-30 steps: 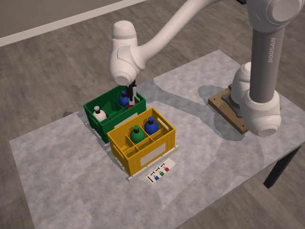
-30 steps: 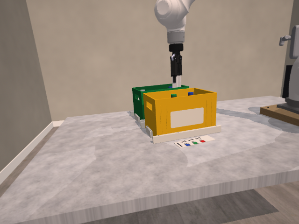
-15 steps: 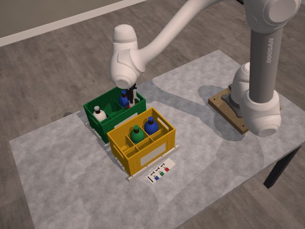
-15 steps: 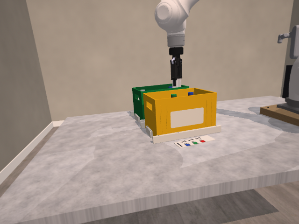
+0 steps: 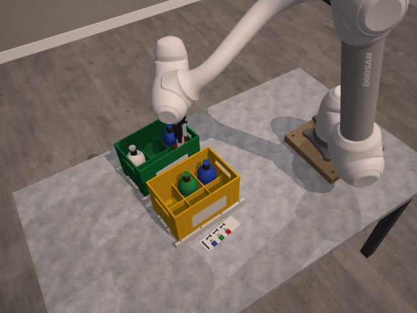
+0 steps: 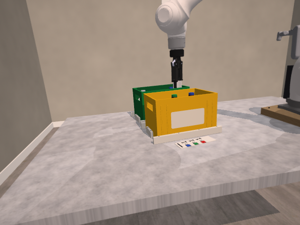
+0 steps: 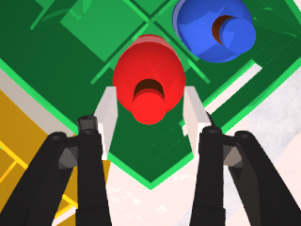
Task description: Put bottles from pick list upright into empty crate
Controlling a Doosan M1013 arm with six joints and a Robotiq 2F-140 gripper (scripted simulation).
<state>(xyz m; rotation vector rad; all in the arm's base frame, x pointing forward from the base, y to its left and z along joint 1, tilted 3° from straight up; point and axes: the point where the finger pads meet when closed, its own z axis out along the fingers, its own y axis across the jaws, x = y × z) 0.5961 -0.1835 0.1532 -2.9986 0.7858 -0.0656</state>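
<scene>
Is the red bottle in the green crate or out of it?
In: the wrist view shows the red bottle inside the green crate's walls, beside the blue bottle.

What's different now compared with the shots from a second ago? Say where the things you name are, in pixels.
The jaws (image 5: 180, 138) (image 6: 177, 84) have come down further into the green crate (image 5: 130, 137) (image 6: 138, 106) (image 7: 39, 89), at the red bottle (image 7: 150, 71). They are not visibly gripping it. The yellow crate (image 5: 163, 201) (image 6: 164, 108) (image 7: 28, 129), its green and blue bottles and the paper strip (image 5: 232, 222) (image 6: 209, 139) stayed put.
</scene>
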